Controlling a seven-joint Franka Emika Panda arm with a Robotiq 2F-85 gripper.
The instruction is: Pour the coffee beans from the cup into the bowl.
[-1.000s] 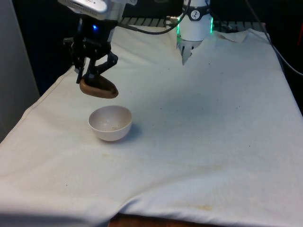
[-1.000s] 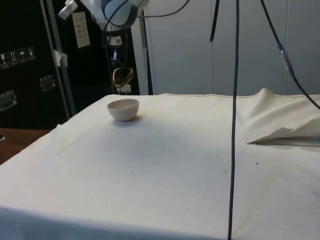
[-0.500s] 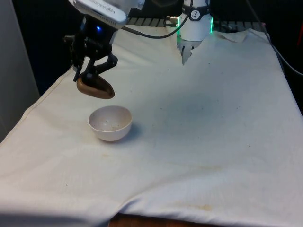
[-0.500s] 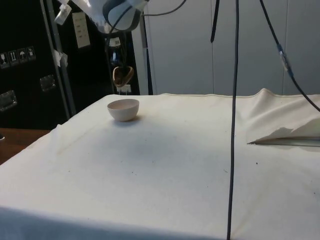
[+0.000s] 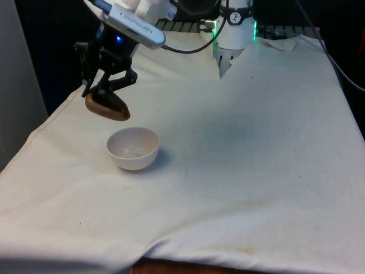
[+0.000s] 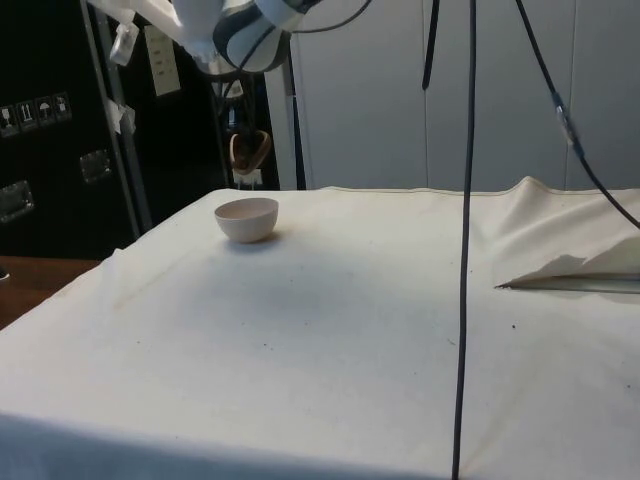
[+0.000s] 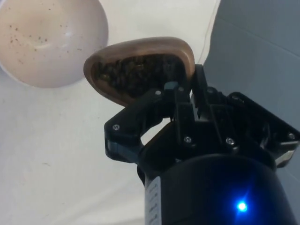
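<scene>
Here the gripper (image 5: 98, 85) pinches the cup (image 5: 107, 106) – tilted, mouth toward the bowl (image 5: 132, 149)

No text, label, brand or number can be read anywhere; the pale notice (image 6: 161, 59) and the small pictogram stickers (image 6: 36, 108) on the dark cabinets (image 6: 60, 150) in the side view are too small to make out.

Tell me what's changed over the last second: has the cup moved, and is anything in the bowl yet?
The gripper, shut on the brown cup, has carried it towards the front view's left, away from the bowl. The beans are still in the cup. The bowl has not moved; it holds only a few dark specks, as before.
</scene>
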